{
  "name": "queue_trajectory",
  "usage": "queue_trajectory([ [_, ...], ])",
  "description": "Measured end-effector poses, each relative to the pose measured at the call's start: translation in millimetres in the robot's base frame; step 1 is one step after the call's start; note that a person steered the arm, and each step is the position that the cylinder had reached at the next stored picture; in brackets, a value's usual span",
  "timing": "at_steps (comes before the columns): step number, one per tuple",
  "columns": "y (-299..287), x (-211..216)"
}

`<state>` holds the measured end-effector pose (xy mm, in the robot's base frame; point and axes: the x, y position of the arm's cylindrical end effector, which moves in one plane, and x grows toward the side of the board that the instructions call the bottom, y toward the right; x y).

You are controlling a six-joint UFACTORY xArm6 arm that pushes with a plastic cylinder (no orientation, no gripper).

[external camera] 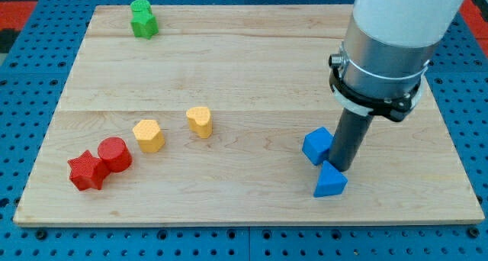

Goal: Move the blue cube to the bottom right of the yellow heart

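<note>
Blue cube at table lower right, touching my tip on its right, blue triangular block just below tip, yellow heart well apart left, no pincer on rod, state cannot tell.

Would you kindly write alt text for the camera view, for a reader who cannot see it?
My tip rests against the blue cube at the wooden board's right, a blue triangular block just below. The yellow heart sits mid-board, left of them.
</note>
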<state>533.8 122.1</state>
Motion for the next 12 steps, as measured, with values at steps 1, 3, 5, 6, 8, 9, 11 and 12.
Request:
queue_trajectory([
  [1, 2, -14],
  [3, 10, -27],
  [5, -47, -21],
  [6, -35, -38],
  [8, -45, -37],
  [9, -92, -9],
  [11, -25, -25],
  [12, -16, -43],
])
